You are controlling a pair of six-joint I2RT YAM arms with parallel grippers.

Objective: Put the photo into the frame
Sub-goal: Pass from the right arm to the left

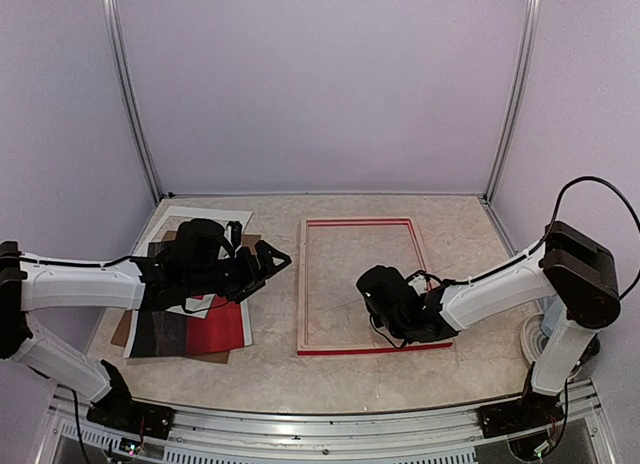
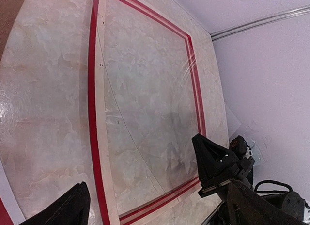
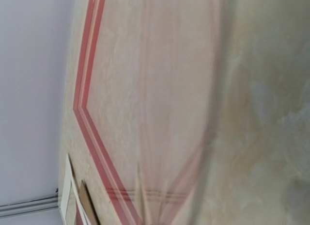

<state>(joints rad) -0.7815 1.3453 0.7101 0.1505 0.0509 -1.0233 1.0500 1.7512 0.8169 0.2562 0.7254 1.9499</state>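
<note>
Arms reach inward from both sides of the top view. Left gripper [image 1: 266,270] hangs left of centre, between a stack of sheets and the frame, jaws wide apart and holding nothing. Right gripper [image 1: 390,304] sits low inside the lower right of the one large rectangular frame with red front and pale wood sides [image 1: 303,284], jaws together; any contact is hidden.

One glossy red-and-dark photo [image 1: 215,326] lies at lower left on the marble worktop [image 1: 270,359], outside the frame. It is stacked with one brown board [image 1: 122,329] and one white mat [image 1: 175,224].

The left wrist view shows a faint curved line [image 2: 127,133] across the frame's opening. The right wrist view is blurred.
</note>
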